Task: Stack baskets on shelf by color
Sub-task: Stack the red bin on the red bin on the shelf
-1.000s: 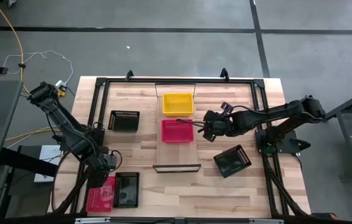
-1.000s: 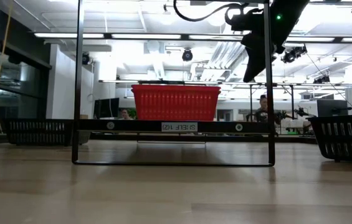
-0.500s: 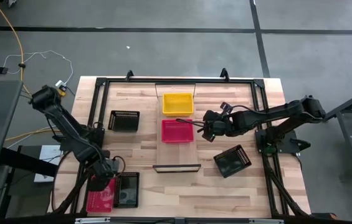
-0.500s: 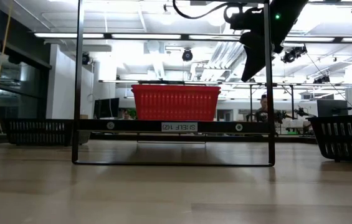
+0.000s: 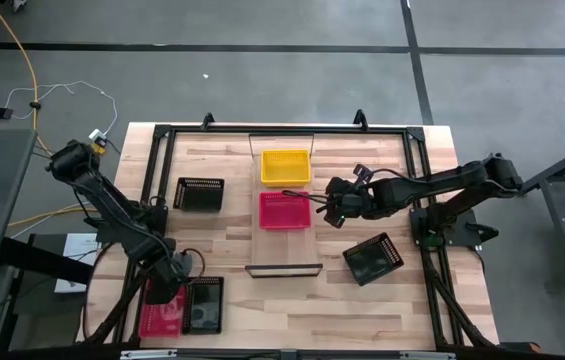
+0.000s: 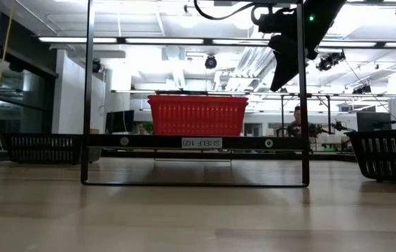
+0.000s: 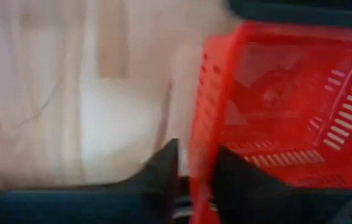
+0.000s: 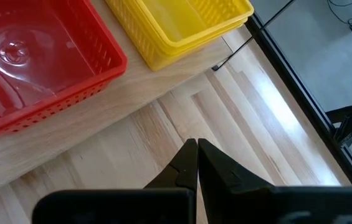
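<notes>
A red basket (image 5: pixel 160 318) sits on the table near the front left, close beside a black basket (image 5: pixel 204 305). My left gripper (image 5: pixel 166 289) is down at the red basket's far wall and closing on it. On the shelf (image 5: pixel 284 248) a yellow basket (image 5: pixel 286 167) rests on its bottom, with a second red basket (image 5: pixel 285 210) just nearer. My right gripper (image 5: pixel 318 208) hangs shut above the table, just right of that second red basket, touching nothing. My left gripper (image 7: pixel 197 177) has the red basket's far wall (image 7: pixel 202 124) between its two fingers. One finger (image 7: pixel 166 168) is outside the basket and the other inside. The fingers come slanting down from the far side. The basket's bottom stays on the table.
Another black basket (image 5: pixel 200 193) stands at the far left of the table, and one more (image 5: pixel 373 258) lies askew at the right. The shelf's dark frame bars (image 6: pixel 88 91) rise on either side of it. Bare wood lies along the front edge.
My left gripper has moved down, onto the far wall of the red basket at the front left. The basket has stayed in place.
</notes>
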Robot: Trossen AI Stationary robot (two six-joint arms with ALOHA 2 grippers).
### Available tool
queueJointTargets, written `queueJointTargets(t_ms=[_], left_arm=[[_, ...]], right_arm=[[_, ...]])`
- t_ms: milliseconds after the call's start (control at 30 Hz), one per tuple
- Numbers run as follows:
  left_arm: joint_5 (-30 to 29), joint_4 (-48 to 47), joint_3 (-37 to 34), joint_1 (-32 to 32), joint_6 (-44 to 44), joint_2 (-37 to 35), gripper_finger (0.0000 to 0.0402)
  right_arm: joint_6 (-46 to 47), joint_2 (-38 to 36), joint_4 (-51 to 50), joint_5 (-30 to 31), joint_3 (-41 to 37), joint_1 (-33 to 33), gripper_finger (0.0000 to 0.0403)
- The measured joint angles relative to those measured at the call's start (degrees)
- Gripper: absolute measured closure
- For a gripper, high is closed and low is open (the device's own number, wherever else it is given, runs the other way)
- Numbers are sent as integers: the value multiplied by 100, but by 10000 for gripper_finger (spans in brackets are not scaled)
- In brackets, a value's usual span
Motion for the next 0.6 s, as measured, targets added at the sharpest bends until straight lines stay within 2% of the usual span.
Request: queueJointTargets(t_ms=[33,100,267,400,533,600], left_arm=[[28,-96,0,63,0,-40,368],[75,-359,1,190,-4,-212,390],[24,-1234,266,426,89,-731,398],[-215,-2116,774,649,98,-1214,398],[-917,-2999,1511,892,72,-1598,400],[-1532,-3372,1913,1007,35,-1730,400]], right_arm=[[0,0,3,0,0,-1,403],[0,0,24,0,0,0,403],[-2,-2,37,-26,0,0,403],[-1,-2,42,-32,0,-1,403],[-48,-2,92,-39,0,0,403],[-100,-2,152,-45,0,-2,403]])
